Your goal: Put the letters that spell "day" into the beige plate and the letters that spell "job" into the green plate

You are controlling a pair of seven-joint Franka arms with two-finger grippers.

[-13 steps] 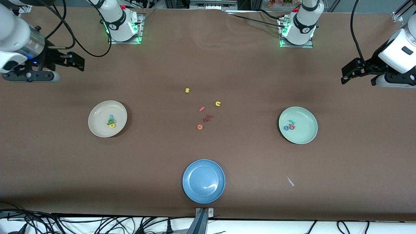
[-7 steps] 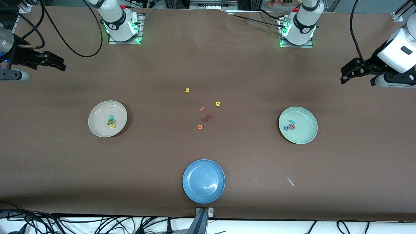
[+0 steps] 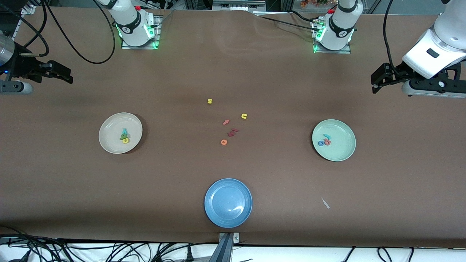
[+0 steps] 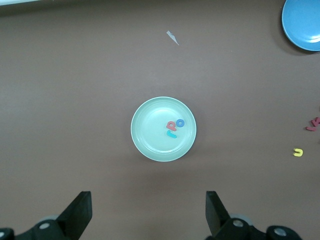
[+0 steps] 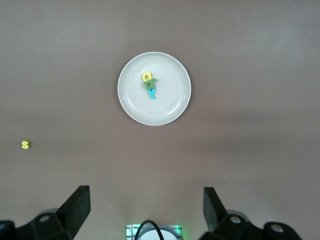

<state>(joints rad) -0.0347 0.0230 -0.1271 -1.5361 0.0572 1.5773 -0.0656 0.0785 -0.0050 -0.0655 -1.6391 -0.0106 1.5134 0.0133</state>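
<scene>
Brown covering stretched over the whole table (image 3: 276,80), the largest thing in sight. On it lay three round plates of one size. The beige plate (image 3: 111,140) sat toward the right arm's end, the green plate (image 3: 342,151) toward the left arm's end, and a blue plate (image 3: 228,202) lay between them, nearer the front camera than either.

The right gripper (image 3: 60,72) hung over bare table at the right arm's end, its fingers (image 5: 75,205) spread wide and holding nothing; its wrist view looked straight down on the beige plate (image 5: 170,107). The left gripper (image 3: 378,78) hung over bare table at the left arm's end, likewise released and empty, with its fingers (image 4: 80,212) set well apart.

In the beige plate the yellow "a" (image 3: 125,141), the olive "d" (image 3: 123,137) and the teal "y" (image 3: 124,131) lay bunched together, touching. In the green plate the blue "o" (image 3: 320,143), the salmon "b" (image 3: 327,142) and the teal "j" (image 3: 326,136) lay in a close cluster.

Between the two plates, loose on the table, were a yellow "s" (image 3: 209,101), a yellow "u" (image 3: 244,116), a pink "f" (image 3: 226,122), dark red pieces (image 3: 232,132) and an orange "e" (image 3: 224,142). A small pale scrap (image 3: 325,203) lay nearer the front camera than the green plate.
</scene>
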